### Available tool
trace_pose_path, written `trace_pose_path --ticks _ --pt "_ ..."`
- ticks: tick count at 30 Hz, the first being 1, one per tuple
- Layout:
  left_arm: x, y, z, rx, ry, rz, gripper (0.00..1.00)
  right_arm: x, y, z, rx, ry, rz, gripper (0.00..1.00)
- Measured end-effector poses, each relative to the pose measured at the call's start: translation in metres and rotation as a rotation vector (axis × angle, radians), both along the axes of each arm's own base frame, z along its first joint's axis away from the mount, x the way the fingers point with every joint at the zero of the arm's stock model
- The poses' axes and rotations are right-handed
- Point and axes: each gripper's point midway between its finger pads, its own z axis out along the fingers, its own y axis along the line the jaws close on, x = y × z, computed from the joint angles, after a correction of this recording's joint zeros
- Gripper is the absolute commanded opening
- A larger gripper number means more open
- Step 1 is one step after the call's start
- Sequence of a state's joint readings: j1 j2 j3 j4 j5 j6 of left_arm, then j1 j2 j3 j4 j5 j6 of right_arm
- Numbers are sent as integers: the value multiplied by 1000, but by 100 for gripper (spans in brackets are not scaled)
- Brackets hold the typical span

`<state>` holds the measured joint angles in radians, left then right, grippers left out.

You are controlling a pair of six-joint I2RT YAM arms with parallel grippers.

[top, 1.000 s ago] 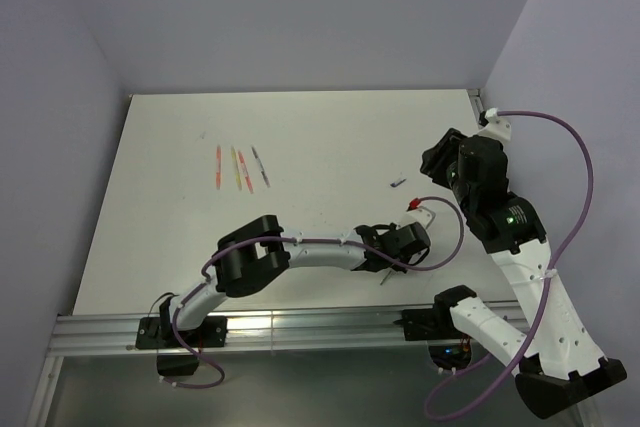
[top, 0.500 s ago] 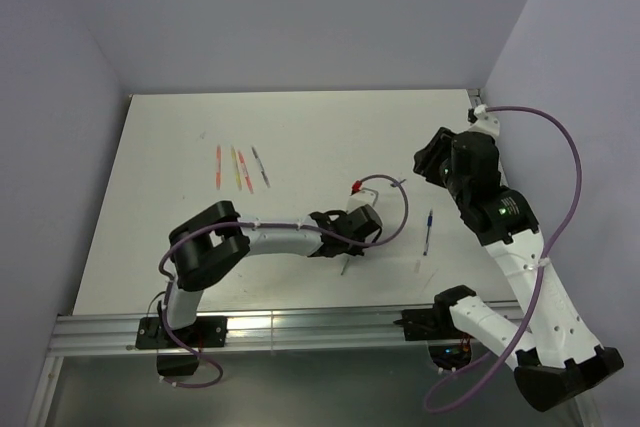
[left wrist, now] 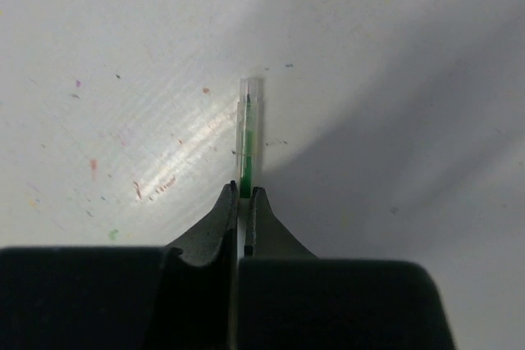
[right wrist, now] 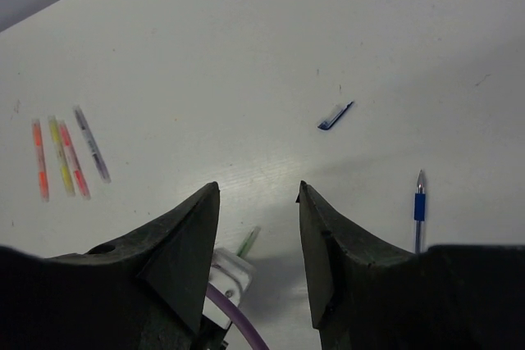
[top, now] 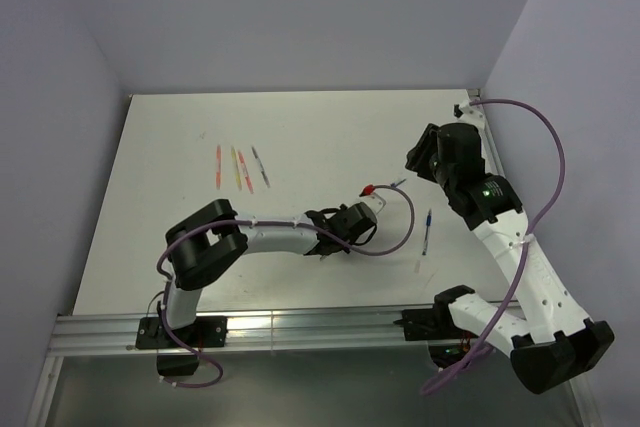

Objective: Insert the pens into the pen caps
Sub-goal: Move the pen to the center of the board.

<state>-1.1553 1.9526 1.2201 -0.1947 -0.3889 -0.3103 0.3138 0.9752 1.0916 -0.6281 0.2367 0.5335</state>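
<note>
A row of pens (top: 238, 169) lies at left; at right, a cap (top: 398, 184) lies behind another pen (top: 427, 232).

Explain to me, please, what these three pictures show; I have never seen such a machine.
These are two robot arms bolted to a white table. One picture looks down from above; the other two come from a camera on each wrist. The left gripper is shut on a thin green pen. The right gripper is open and holds nothing. On the table lie four coloured pens in a row, a blue pen and a dark blue cap.
</note>
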Motion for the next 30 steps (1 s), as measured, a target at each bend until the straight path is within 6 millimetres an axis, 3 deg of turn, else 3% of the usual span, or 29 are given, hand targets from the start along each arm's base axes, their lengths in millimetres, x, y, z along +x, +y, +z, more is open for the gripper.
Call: trace_pose_path --ticks 7,12,21,30 --pt "28 5 0 56 -37 -59 2 6 -4 -5 -9 12 -19 52" --pt "47 13 0 68 -34 -69 10 9 -7 -2 -5 -1 -30 52" --pt "51 11 1 47 -1 -138 28 11 -9 1 1 -14 -35 52" --pt "64 17 3 37 -16 -81 35 11 -6 1 9 -12 -22 52"
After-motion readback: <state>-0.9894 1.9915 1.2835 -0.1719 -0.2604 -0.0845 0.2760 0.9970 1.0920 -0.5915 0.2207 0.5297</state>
